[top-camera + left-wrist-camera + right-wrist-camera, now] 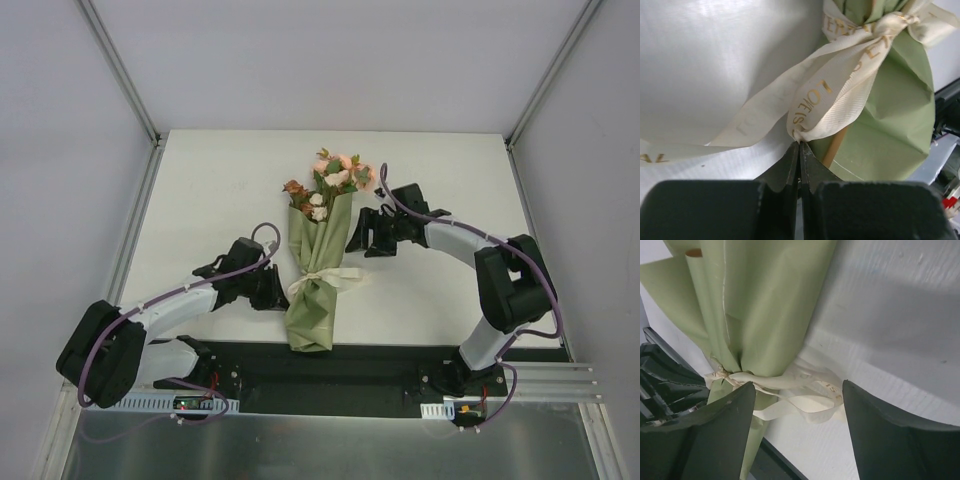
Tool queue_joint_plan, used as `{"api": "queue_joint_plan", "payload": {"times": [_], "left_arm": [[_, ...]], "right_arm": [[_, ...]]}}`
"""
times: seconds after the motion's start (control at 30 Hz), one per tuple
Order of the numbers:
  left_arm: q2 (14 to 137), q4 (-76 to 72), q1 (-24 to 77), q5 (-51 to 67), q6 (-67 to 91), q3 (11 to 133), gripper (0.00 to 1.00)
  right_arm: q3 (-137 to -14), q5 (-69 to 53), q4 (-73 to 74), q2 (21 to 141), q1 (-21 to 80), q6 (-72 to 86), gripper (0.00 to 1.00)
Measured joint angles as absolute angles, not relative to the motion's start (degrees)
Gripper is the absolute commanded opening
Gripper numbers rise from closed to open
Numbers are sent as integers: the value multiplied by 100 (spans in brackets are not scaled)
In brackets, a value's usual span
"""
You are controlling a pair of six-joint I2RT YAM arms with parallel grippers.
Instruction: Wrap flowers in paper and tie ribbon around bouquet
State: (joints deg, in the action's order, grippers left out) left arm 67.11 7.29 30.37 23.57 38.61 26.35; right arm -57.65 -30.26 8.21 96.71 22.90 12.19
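Observation:
The bouquet lies in the middle of the white table [200, 200]. Its pink, white and rust flowers [335, 175] point away from me, out of an olive-green paper [313, 255] cone. A cream ribbon [322, 281] is knotted round the cone's narrow waist. My left gripper [282, 292] sits just left of the knot. In the left wrist view the left gripper [800, 145] is shut on a loop of the ribbon [825, 95], beside the paper [890, 125]. My right gripper [360, 240] hovers right of the cone. Seen from its wrist, the right gripper [797, 390] is open, with ribbon loops [810, 407] lying below the paper [760, 305].
A black base strip [350, 365] runs along the table's near edge, under the cone's lower end. Metal frame posts [120, 70] rise at the back corners, and white walls close in the sides.

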Motion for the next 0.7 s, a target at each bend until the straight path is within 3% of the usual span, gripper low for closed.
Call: {"api": "queue_joint_plan", "payload": {"times": [0.27, 0.37, 0.5, 0.67, 0.7], "left_arm": [[6842, 486, 3306, 2493, 3968, 2958, 0], [6969, 449, 3382, 2512, 3990, 2987, 0], [7116, 454, 3415, 2512, 4032, 2987, 0], [7116, 449, 3415, 2506, 4117, 2987, 0], [7116, 447, 3415, 2506, 4119, 2987, 0]], "right_arm": [[-5236, -2617, 1079, 9603, 2366, 1129, 81], [-5225, -2526, 1074, 9561, 2425, 1125, 75], [-5133, -2571, 982, 9561, 2480, 1157, 58], [-4910, -2639, 819, 9489, 2491, 1260, 57], [-4862, -2639, 803, 9448, 2491, 1260, 47]]}}
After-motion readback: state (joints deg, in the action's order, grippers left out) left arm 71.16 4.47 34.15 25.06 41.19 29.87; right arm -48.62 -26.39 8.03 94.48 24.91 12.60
